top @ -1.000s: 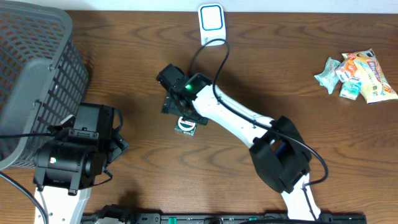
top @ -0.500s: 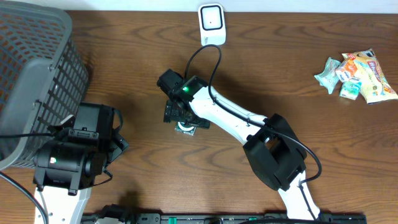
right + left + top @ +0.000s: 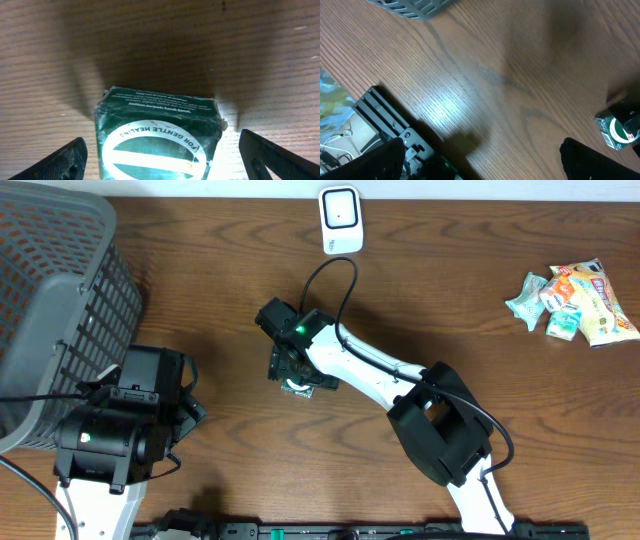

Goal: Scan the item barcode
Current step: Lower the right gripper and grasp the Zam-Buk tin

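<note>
Right gripper (image 3: 162, 150) is spread wide, one finger on each side of the green packet (image 3: 157, 135), neither touching it, so it's gripping nothing. Left gripper (image 3: 487, 160) is wide apart too and empty, hanging near the table's front-left edge. The table (image 3: 470, 280) has lots of bare wood from the middle out to the right. Basket (image 3: 55, 290) fills the back-left corner, snacks (image 3: 575, 300) sit by the right edge, scanner (image 3: 341, 218) stands at the back edge. The packet lies flat mid-table, well apart from the scanner.
</note>
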{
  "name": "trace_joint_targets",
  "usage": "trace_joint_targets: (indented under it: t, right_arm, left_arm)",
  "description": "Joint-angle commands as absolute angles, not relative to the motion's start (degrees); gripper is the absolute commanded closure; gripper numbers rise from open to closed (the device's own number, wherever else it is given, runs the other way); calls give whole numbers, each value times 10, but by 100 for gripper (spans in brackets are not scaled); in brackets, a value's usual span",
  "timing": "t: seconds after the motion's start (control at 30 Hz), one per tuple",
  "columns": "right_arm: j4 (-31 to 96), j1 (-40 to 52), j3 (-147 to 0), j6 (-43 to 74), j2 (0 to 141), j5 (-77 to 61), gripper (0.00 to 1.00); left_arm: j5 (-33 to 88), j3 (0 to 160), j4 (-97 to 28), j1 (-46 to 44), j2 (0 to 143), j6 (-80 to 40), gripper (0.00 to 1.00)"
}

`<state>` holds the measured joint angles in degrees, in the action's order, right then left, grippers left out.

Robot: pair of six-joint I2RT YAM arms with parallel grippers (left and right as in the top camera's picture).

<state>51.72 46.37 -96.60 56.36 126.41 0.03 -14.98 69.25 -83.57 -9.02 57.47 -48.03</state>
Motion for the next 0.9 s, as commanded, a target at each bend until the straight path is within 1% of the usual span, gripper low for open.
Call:
trace_joint_targets:
  t: [0.0, 0.1, 0.27, 0.3, 0.37, 0.5, 0.6, 0.87]
  right_arm:
    - [522, 466, -958, 569, 1267, 14, 10]
    - [524, 466, -955, 565, 1267, 21, 10]
    - [527, 466, -947, 565, 1267, 30, 14]
    - [529, 466, -947, 565, 1267, 31, 16]
    - [532, 466, -947, 566, 1267, 30, 23]
    - [537, 466, -947, 568, 1267, 30, 29]
    - [540, 463, -947, 568, 1267, 30, 29]
    - [541, 466, -944, 568, 1267, 31, 24]
  left_arm:
    - [-159, 703, -837, -88, 572, -486, 2]
    - [-159, 703, -837, -88, 572, -486, 2]
    - [-159, 703, -837, -88, 572, -486, 2]
    - [-159, 703, -837, -88, 572, -486, 2]
    - [-159, 703, -837, -88, 572, -486, 2]
    - [-159, 703, -837, -88, 572, -486, 2]
    - [-159, 703, -837, -88, 572, -486, 2]
    - [-159, 703, -837, -88, 572, -486, 2]
